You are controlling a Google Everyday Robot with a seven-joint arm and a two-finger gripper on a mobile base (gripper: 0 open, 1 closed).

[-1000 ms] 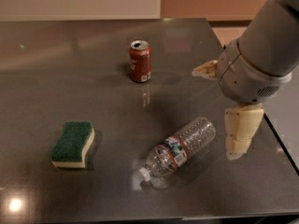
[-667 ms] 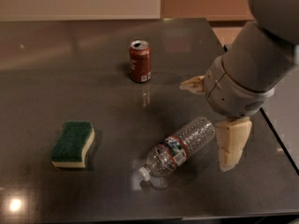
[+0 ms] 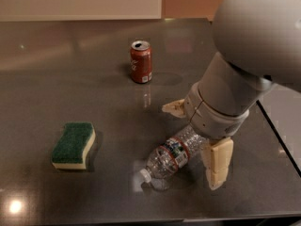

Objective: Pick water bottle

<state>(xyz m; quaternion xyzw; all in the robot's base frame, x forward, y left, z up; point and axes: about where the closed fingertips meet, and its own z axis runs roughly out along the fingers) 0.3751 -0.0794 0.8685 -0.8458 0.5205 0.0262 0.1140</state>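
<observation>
The worktop (image 3: 70, 79) is a dark grey slab, smooth and glossy enough to throw back the ceiling lights near its front left corner. The water bottle (image 3: 171, 155) lies on its side close to the front edge, right of the middle. It is clear, ribbed plastic with a red, blue and green label band, and its white cap (image 3: 143, 174) points toward the front left. Over its base end hangs the gripper (image 3: 189, 146), pale cream and blocky, on a thick rounded grey arm (image 3: 244, 55) that fills the right side of the scene. Its jaws stand apart, one on the far side of the bottle and one on the near side, with the bottle's base between them — whether either touches the plastic, I cannot tell.

A red soda can (image 3: 141, 61) stands upright toward the back, well apart from the bottle. A sponge (image 3: 73, 145), green scouring top on a yellow base with wavy sides, sits toward the front left. Bare worktop spreads between all three — the right edge runs just beside the arm.

Since a moment ago the gripper has come left and down from beside the bottle to straddle it; bottle, can and sponge have not shifted.
</observation>
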